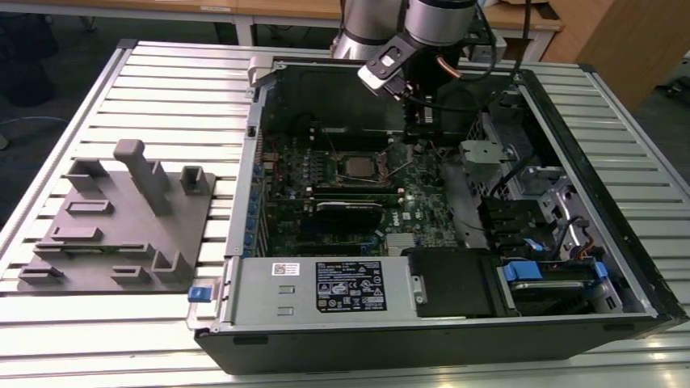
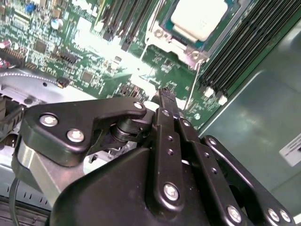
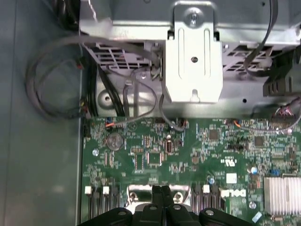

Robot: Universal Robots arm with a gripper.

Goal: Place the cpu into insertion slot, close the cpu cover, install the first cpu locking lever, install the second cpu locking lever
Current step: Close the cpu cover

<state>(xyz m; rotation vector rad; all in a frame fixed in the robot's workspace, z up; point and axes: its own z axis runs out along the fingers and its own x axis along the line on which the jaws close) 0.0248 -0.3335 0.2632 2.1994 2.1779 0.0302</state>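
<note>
The cpu, a small square chip with a pale silvery top, sits in the insertion slot on the green circuit board. The tool, fingers together on nothing, hovers just beside it, toward the exterior view's right. The board lies in an open computer case on the slatted worktop
</note>
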